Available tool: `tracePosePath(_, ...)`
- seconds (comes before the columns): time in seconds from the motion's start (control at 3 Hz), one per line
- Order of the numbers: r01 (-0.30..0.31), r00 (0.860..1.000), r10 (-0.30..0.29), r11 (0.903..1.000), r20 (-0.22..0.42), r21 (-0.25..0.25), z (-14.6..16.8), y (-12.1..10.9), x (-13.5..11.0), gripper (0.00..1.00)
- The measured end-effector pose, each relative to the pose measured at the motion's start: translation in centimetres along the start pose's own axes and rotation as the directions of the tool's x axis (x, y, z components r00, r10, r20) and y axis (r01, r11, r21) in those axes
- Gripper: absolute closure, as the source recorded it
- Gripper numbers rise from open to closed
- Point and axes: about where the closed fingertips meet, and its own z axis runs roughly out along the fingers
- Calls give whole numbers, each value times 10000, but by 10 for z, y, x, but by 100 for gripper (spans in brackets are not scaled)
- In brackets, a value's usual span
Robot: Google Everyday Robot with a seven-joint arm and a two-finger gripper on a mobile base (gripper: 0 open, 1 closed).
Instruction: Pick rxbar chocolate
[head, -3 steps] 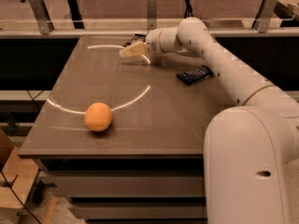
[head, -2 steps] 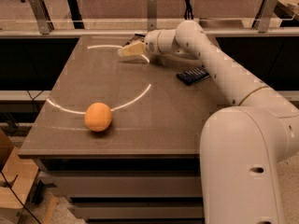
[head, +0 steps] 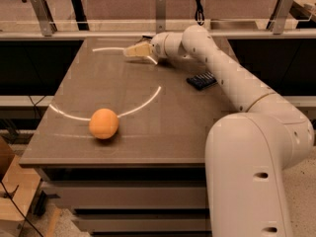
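Observation:
A small flat dark-wrapped bar with pale lettering, the rxbar chocolate [head: 200,80], lies on the right side of the table, its right end hidden under my arm. My gripper [head: 136,52] is low over the far middle of the table, pointing left, well to the left of and beyond the bar. Nothing shows in it. The white arm reaches from the lower right across the bar to the gripper.
An orange [head: 103,123] sits at the front left of the brown table [head: 148,147]. A pale curved line of reflected light crosses the tabletop. A railing with metal posts [head: 160,4] runs behind the far edge. A cardboard box [head: 10,181] stands on the floor at left.
My gripper has shifted slightly left along the far part of the table. The bar and the orange have not moved.

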Motion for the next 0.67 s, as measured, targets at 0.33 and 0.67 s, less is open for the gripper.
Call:
tracePosePath(0.33, -117, 9999, 118, 9998, -31, 182, 4, -6, 2, 0)
tracePosePath(0.67, 86, 9998, -83, 9998, -160, 185, 6, -7, 2, 16)
